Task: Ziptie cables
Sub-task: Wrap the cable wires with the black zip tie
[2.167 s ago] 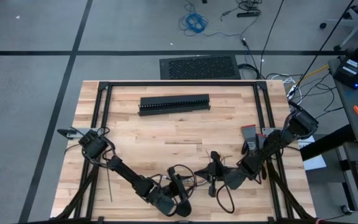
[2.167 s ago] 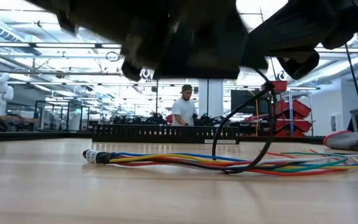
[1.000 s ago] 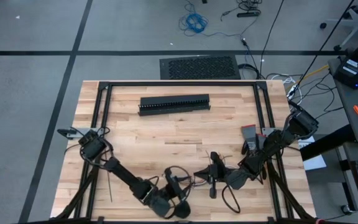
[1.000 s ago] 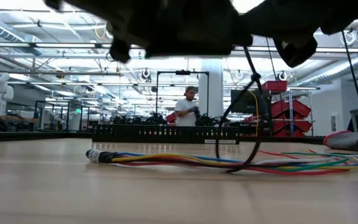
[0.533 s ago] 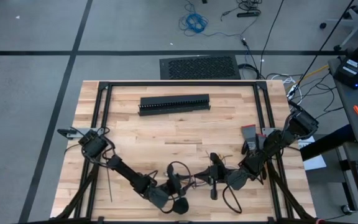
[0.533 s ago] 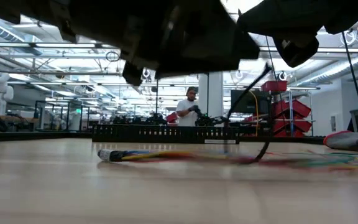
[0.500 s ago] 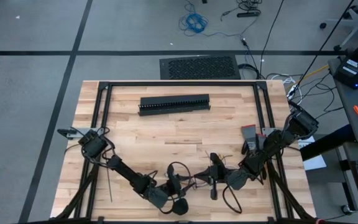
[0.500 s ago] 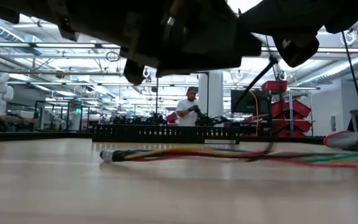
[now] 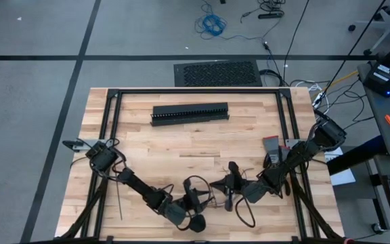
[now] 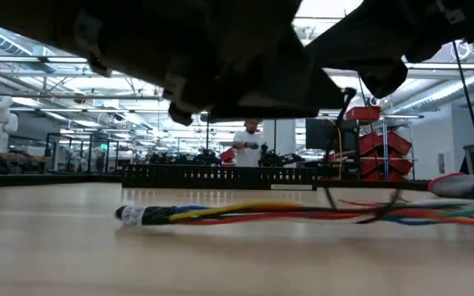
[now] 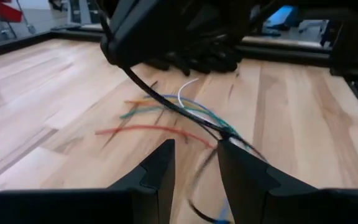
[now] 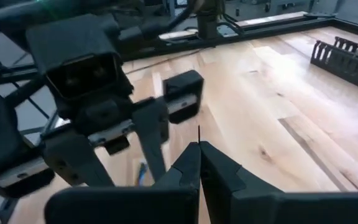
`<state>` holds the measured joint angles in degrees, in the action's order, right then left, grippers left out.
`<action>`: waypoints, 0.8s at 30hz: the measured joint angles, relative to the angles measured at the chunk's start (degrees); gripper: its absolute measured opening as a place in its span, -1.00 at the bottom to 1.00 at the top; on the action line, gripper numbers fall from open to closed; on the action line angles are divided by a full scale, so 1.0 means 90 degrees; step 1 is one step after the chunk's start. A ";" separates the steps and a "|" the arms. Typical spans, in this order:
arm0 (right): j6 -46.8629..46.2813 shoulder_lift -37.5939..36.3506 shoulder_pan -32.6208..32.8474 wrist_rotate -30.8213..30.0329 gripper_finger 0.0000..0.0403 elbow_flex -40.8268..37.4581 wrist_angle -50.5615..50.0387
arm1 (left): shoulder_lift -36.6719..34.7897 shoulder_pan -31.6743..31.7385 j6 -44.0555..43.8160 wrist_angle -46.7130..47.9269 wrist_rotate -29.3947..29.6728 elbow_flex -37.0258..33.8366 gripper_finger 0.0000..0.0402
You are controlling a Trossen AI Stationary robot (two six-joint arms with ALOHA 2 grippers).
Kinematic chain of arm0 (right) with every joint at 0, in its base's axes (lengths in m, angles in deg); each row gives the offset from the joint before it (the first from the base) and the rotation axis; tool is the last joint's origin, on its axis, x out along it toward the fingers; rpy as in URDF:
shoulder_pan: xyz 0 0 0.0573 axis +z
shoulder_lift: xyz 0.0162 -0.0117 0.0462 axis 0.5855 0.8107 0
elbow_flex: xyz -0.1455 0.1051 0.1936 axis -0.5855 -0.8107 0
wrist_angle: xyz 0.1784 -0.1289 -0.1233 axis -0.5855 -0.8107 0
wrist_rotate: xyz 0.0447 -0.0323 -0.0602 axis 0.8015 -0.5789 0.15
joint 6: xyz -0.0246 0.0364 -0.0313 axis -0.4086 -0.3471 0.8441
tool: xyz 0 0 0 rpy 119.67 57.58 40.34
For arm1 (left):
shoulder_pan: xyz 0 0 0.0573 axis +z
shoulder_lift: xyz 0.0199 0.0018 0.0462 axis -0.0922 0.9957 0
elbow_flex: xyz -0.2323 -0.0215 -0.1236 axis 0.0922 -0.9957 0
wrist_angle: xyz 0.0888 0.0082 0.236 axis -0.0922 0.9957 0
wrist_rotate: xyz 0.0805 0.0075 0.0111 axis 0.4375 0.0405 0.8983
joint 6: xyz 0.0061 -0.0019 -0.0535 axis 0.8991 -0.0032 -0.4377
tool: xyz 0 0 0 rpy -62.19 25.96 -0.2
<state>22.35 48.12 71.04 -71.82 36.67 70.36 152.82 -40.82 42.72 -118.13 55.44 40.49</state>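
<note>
The loose bundle of thin coloured wires [image 10: 303,214] is seen lying flat on the wooden table [image 9: 181,146], on the near side of the long black slotted duct [image 9: 190,113], with a thin dark ziptie [image 10: 340,148] looped round it but judged not yet cinched. The loop's lower part is near the left gripper [image 9: 193,200], not yet held by it, its 2 fingers partly closed with a narrow gap. The ziptie's upper end is pinched by the right gripper [image 9: 229,184], fully closed just beside it, so tightening is judged to remain.

Table [image 9: 181,139] of pale, smooth wood planks (faintly glossy); cables [image 10: 245,214] in shiny coloured plastic; duct [image 9: 190,113] matt black.
</note>
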 joint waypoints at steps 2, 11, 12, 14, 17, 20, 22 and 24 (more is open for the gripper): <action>-0.0115 0.0001 0.0000 -0.0001 -1.00 0.0000 -0.0187 | 0.0000 -0.0014 -0.0055 0.0117 0.0070 -0.0008 -0.40; -0.0421 0.0000 0.0056 0.0025 -1.00 0.0000 -0.0552 | 0.0000 0.0013 -0.0053 0.0099 0.0232 -0.0012 -0.40; -0.0383 0.0000 0.0059 0.0027 -1.00 0.0000 -0.0522 | -0.0001 0.0023 -0.0053 0.0069 0.0229 -0.0012 -0.40; -0.0305 0.0000 0.0066 0.0027 -1.00 0.0000 -0.0431 | -0.0002 0.0049 -0.0040 -0.0098 0.0194 -0.0012 -0.40; -0.0209 0.0000 0.0059 0.0029 -1.00 0.0001 -0.0431 | -0.0005 0.0090 0.0130 -0.0565 -0.0387 -0.0015 -0.40; -0.0135 0.0000 0.0058 0.0027 -1.00 0.0001 -0.0370 | -0.0012 0.0175 0.0075 -0.0747 -0.0985 -0.0014 -0.40; -0.0118 0.0000 0.0058 0.0027 -1.00 0.0002 -0.0371 | -0.0012 0.0283 -0.0119 -0.0700 -0.1162 -0.0016 -0.40; -0.0120 0.0000 0.0060 0.0026 -1.00 0.0002 -0.0368 | -0.0012 0.0387 -0.0327 -0.0698 -0.1339 -0.0060 -0.40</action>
<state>21.27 48.12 71.58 -71.58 36.69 67.04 152.71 -37.34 39.78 -124.41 43.39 39.95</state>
